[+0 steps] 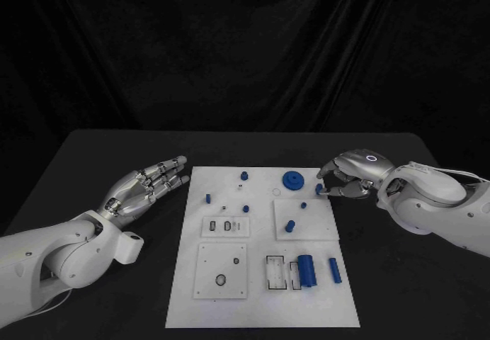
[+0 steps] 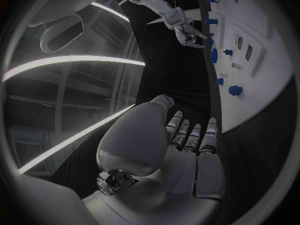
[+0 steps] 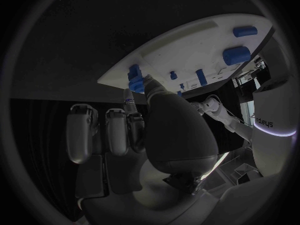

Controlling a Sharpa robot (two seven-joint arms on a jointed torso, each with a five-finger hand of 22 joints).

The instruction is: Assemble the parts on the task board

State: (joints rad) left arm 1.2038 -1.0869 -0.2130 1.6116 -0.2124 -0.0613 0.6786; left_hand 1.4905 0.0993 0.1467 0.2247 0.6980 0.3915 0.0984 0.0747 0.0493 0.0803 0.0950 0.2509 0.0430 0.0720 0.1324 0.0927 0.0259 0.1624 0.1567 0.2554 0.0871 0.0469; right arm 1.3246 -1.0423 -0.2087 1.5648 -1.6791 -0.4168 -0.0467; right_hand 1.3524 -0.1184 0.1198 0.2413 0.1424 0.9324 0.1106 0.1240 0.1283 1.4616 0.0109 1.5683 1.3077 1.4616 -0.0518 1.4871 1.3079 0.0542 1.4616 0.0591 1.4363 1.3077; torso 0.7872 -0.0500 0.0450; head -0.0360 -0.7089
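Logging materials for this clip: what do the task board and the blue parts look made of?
Task board: looks like matte white plastic or painted sheet, flat and without glare. Blue gear-like part and blue cylinder: probably moulded or printed plastic, uniform saturated colour, dull surface.

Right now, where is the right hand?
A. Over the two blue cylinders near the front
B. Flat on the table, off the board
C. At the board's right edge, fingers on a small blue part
C: the right hand is curled at the board's right edge, fingertips on a small blue part.
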